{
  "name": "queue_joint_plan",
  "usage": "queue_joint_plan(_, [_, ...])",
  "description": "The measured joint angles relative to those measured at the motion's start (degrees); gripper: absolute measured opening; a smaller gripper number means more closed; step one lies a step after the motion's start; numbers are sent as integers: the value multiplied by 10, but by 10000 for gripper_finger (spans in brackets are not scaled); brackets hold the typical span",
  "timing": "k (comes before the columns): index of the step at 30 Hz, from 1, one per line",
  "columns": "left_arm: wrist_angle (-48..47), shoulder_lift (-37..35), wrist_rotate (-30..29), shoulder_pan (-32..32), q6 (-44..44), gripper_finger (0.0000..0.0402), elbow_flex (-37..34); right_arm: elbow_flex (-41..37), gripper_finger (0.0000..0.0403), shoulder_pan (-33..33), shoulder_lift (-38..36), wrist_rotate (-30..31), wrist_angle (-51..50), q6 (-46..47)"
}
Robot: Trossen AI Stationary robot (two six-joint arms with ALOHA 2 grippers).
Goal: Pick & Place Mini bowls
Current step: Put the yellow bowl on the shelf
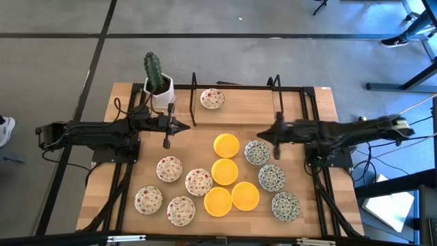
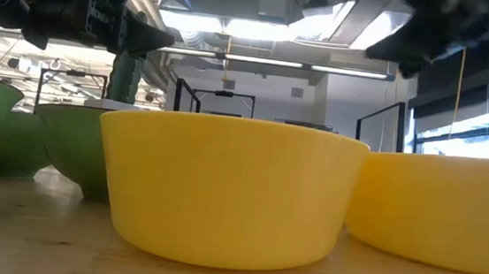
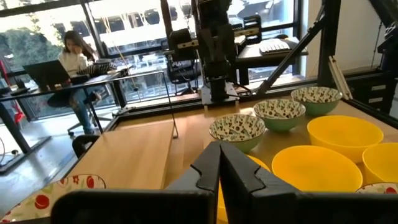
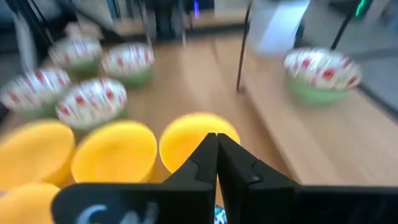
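- Broadly, the wooden table (image 1: 300, 116) carries everything, with a black frame (image 1: 235, 87) standing along its far part.
- The left gripper (image 1: 179, 126) hangs above bare wood beside the white cactus pot (image 1: 162, 96) — its fingers (image 3: 208, 169) are pressed together and hold nothing.
- The right gripper (image 1: 265, 133) hovers just beside the farthest green-patterned bowl (image 1: 257, 152), its fingers (image 4: 208, 158) likewise pressed together, empty.
- Four yellow bowls (image 1: 226, 145) cluster mid-table, between the two patterned groups.
- Four red-speckled bowls (image 1: 169, 168) sit to their left, near the front edge.
- The other green-patterned bowls (image 1: 272, 177) run in a line on the right.
- One red-speckled bowl (image 1: 212, 98) sits apart at the far edge — inside the frame, near the cactus (image 1: 153, 71).
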Motion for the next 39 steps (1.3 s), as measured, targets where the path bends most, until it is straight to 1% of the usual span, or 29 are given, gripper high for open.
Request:
queue_joint_plan(4, [6,0,0,0,-7,2,0,124,25,-3,133,-1,-84,-23])
queue_joint_plan(6, [9,0,0,0,-18,3,0,186,31,-3,190,-1,-95,-56])
queue_joint_plan(9, [5,0,0,0,-22,7,0,265,39,-6,265,-1,-145,-96])
queue_joint_plan(12, [2,0,1,-1,-35,8,0,353,47,-14,329,-3,-209,-106])
queue_joint_plan(16, [2,0,1,-7,-50,4,0,471,56,-40,416,-52,-347,-93])
queue_joint_plan(19, [1,0,1,-15,-50,2,0,525,57,-61,472,-83,-404,-83])
queue_joint_plan(23, [1,0,2,-26,-50,5,0,544,60,-80,518,-100,-424,-111])
queue_joint_plan(26, [0,0,2,-31,-50,8,0,543,75,-94,543,-102,-426,-137])
queue_joint_plan(30, [-2,0,2,-36,-50,5,0,543,116,-120,558,-128,-431,-127])
queue_joint_plan(35, [-3,0,2,-37,-49,2,0,543,176,-157,560,-191,-425,-78])
queue_joint_plan(39, [-3,0,2,-37,-45,7,0,543,212,-172,560,-197,-437,-28])
